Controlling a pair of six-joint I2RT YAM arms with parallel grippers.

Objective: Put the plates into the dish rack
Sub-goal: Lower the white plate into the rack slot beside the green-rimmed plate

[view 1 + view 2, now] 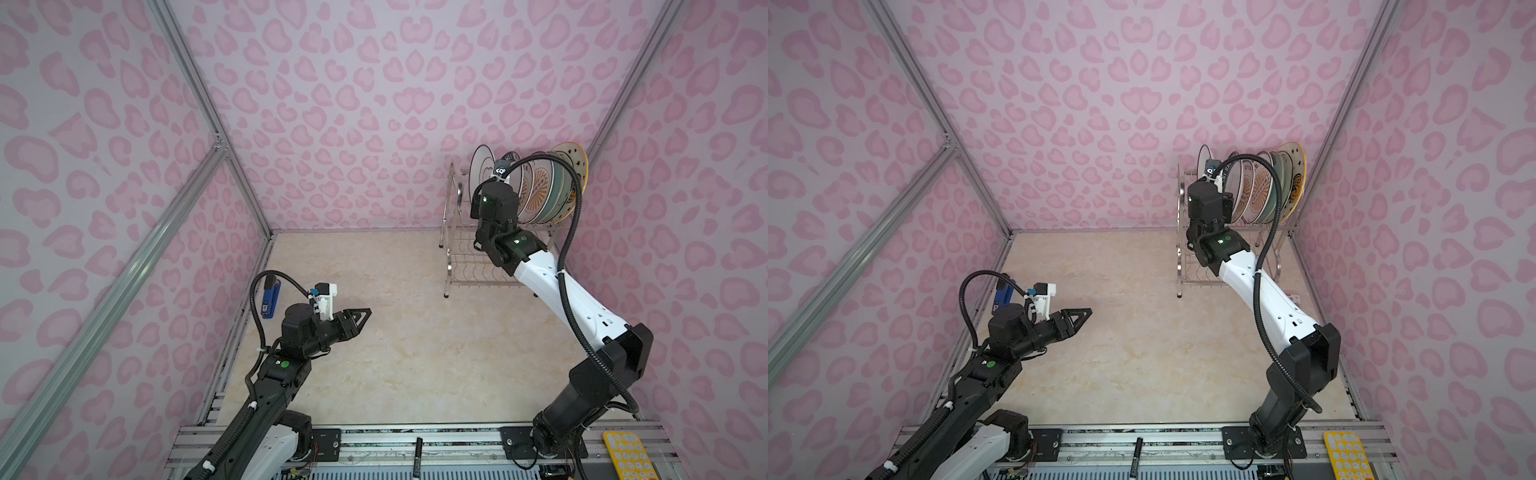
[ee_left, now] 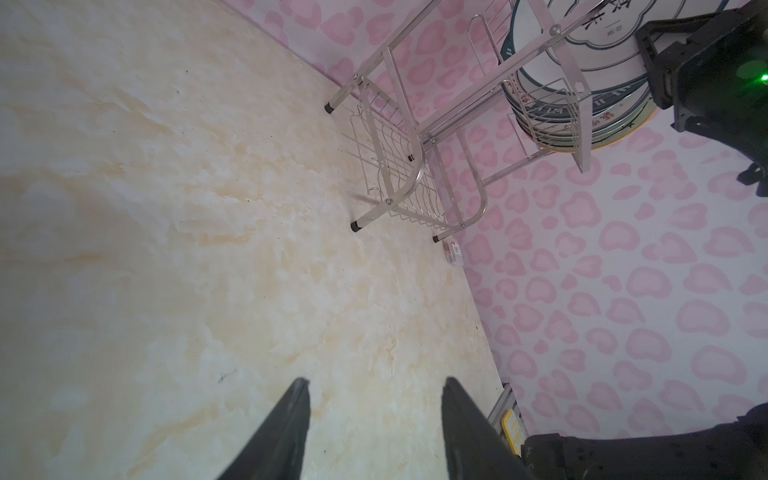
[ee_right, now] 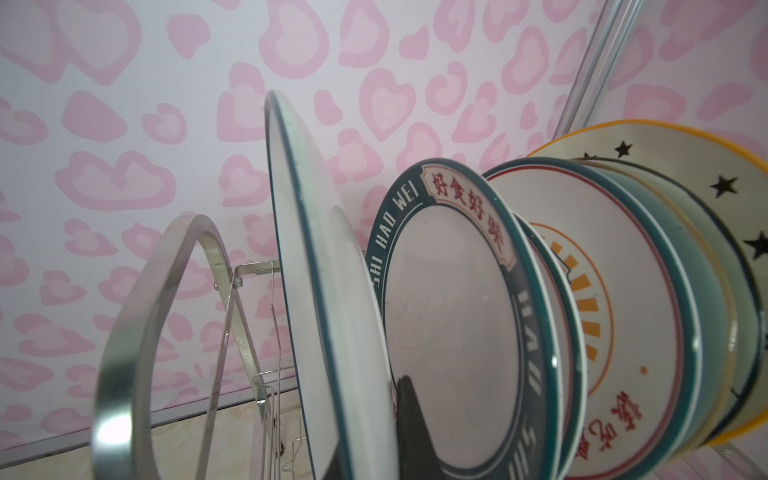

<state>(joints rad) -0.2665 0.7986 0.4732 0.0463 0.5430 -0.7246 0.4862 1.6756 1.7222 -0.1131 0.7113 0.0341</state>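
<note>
at 8 o'clock on the desk (image 1: 395, 332) the left end effector (image 1: 359, 318) hovered half spread, holding nothing. at 2 o'clock stood the dish rack (image 1: 469, 268). the right end effector (image 3: 395, 395) was pinched narrow on the white plate (image 3: 311, 270), which stood upright at the 9 o'clock end of the upper tier. the other plates (image 1: 544, 191) leaned together toward 3 o'clock, the star plate (image 1: 575, 162) outermost.

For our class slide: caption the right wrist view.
Right fingers grip a teal-edged plate upright in the dish rack beside other plates.
</note>
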